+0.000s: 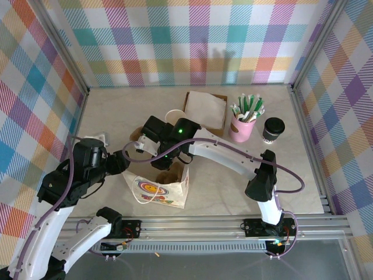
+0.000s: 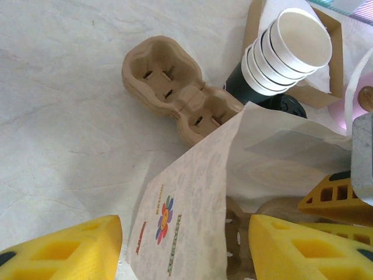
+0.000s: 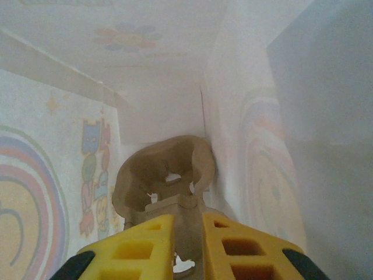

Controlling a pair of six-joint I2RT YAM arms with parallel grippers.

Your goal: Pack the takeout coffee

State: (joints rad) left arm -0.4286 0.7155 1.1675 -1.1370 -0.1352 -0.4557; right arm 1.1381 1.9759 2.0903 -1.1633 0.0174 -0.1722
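The takeout coffee (image 1: 273, 129), a small dark cup with a black lid, stands upright at the right, far from both grippers. The white printed paper bag (image 1: 158, 189) stands upright near the front, mouth facing up. My right gripper (image 1: 169, 168) reaches into that mouth. In the right wrist view it (image 3: 187, 245) is shut on a brown cardboard cup carrier (image 3: 166, 172) deep between the bag's walls (image 3: 250, 146). My left gripper (image 1: 127, 166) is at the bag's left side. Its yellow fingers (image 2: 70, 251) stand open, with the bag's side panel (image 2: 186, 198) between them, untouched.
A second brown carrier (image 2: 169, 81) lies on the table left of the bag's mouth. A stack of lidless cups (image 2: 288, 49) stands upright beside a box of napkins (image 1: 205, 108). A pink cup of green-and-white sticks (image 1: 243, 121) stands beside the coffee.
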